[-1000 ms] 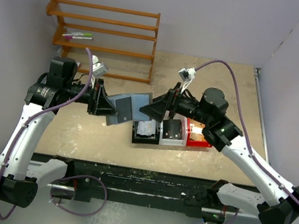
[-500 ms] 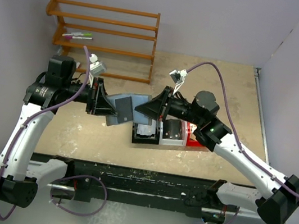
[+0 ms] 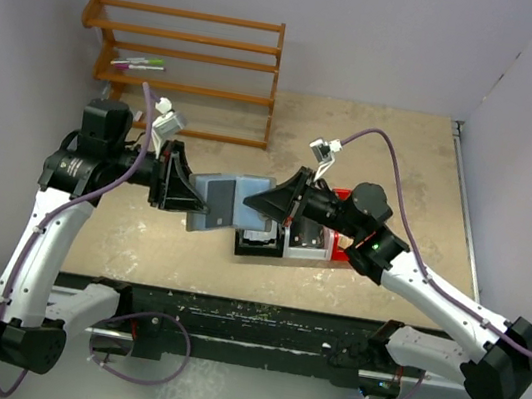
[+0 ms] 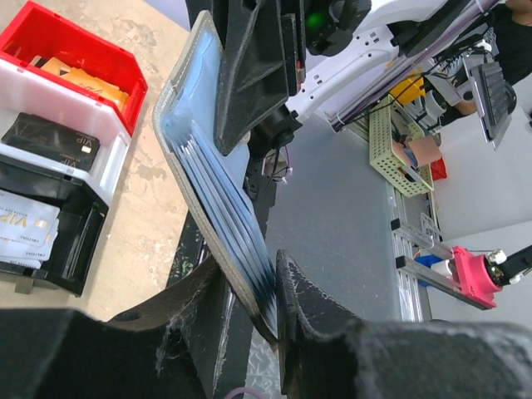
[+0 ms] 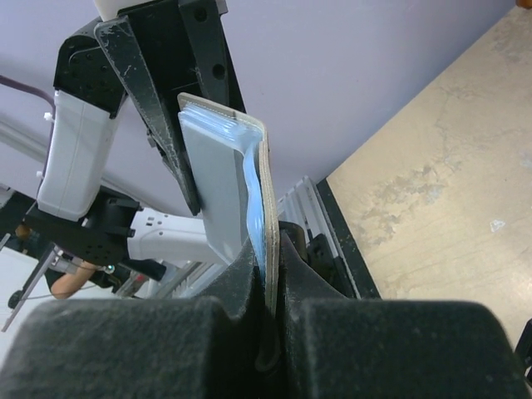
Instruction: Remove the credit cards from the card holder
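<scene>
Right gripper [image 3: 267, 203] moved left, now pinched on one card holder [image 3: 231, 199] edge; left gripper [image 3: 188, 197] clamps opposite edge, holder in air. Three bins: red bin [image 4: 91, 50] tan-gold card [image 4: 83, 81], white bin [image 4: 58, 100] black card [image 4: 50, 141], black bin [image 4: 79, 249] pale card [image 4: 25, 229].

Overhead I see soft, even light; the table [image 3: 405, 151] is bright, with faint shadows under the arms [image 3: 49, 226] and no glare. In the left wrist view the left fingers [image 4: 349, 349] at the bottom are black and blurred; the card holder [image 4: 218, 195] is sharp, faintly shiny. In the right wrist view the right fingers [image 5: 125, 349] blur too, against a pale wall [image 5: 349, 50].
</scene>
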`<state>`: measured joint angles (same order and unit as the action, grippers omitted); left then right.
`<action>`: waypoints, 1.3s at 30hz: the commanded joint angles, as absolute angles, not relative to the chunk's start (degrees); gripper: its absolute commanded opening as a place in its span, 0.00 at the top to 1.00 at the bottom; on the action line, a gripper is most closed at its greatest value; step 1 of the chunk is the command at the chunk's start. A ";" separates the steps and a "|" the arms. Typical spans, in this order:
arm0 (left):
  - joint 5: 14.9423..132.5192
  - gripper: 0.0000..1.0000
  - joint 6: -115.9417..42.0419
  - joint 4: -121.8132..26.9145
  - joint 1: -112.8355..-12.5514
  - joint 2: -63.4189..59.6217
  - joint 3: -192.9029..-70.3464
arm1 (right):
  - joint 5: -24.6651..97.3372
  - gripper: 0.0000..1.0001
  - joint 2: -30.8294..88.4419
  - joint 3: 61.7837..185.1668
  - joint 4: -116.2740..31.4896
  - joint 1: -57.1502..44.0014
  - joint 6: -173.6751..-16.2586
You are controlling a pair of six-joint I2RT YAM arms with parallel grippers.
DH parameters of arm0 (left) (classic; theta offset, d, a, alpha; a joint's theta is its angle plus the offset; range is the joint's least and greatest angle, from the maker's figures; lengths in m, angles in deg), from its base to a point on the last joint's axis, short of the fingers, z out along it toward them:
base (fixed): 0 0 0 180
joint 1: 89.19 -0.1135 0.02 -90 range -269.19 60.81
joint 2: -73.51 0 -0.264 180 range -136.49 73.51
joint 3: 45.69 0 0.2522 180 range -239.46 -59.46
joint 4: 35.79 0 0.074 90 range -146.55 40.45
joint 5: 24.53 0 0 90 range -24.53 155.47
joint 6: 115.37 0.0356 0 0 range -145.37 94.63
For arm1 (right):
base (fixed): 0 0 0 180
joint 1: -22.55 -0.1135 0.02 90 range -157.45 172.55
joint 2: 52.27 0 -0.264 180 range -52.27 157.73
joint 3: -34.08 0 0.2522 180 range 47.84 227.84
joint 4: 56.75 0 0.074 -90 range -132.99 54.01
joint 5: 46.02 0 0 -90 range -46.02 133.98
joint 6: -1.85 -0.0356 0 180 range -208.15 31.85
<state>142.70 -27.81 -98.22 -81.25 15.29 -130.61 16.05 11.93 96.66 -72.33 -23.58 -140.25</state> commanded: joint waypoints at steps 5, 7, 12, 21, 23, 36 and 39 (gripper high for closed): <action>150.44 0.64 -28.53 -93.59 -81.05 16.91 -132.54 | 16.60 1.00 10.60 94.27 -79.82 -23.94 -142.91; 151.01 0.61 -28.37 -93.46 -81.02 17.52 -132.29 | 16.58 1.00 10.39 94.24 -80.23 -23.94 -142.90; 152.03 0.58 -28.43 -93.08 -81.02 18.14 -131.62 | 16.38 1.00 10.23 93.96 -80.43 -23.94 -143.15; 140.28 0.57 -30.08 -92.45 -81.02 16.74 -130.61 | 15.87 1.00 9.72 93.79 -81.49 -23.96 -144.09; 139.99 0.51 -30.12 -92.93 -81.02 16.48 -130.18 | 15.94 1.00 9.48 93.60 -81.47 -23.94 -144.13; 148.79 0.57 -29.76 -90.61 -81.07 19.74 -129.49 | 15.59 1.00 8.66 92.50 -79.46 -23.94 -144.31; 148.43 0.57 -29.76 -90.43 -81.02 19.64 -129.34 | 15.75 1.00 8.50 92.57 -80.00 -23.94 -144.40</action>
